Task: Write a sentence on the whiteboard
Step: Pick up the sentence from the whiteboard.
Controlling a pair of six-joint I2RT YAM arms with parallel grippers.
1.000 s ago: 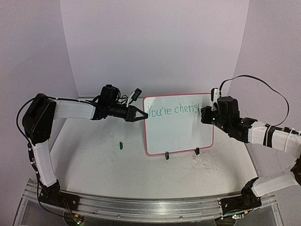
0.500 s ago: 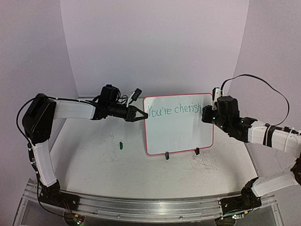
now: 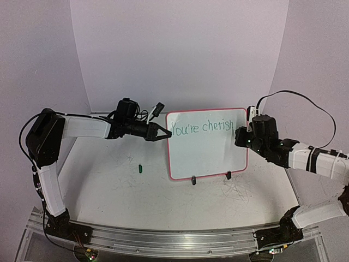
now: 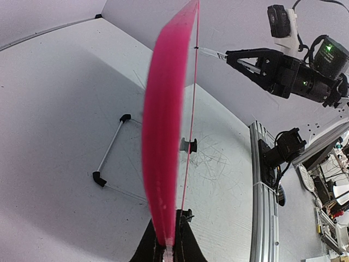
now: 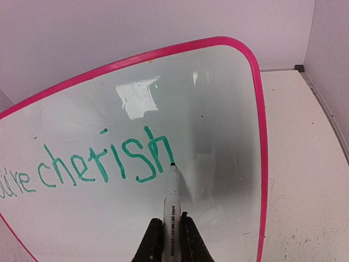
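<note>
- While stood on the desk (image 3: pixel 109 191), the whiteboard (image 3: pixel 207 158) is clamped by the left claw (image 3: pixel 165 134).
- A marker (image 5: pixel 172 202) is gripped by the right claw (image 5: pixel 170 233), tip touching the green sentence (image 5: pixel 103 164).

Upright whiteboard (image 3: pixel 207 158) with green sentence (image 3: pixel 203 128) "You're cherish" between left end effector (image 3: pixel 165 134) and right end effector (image 3: pixel 238 133)

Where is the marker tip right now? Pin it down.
Right wrist view: the marker, clamped in the right gripper, has its tip against the whiteboard, just right of the final h of the sentence.
</note>
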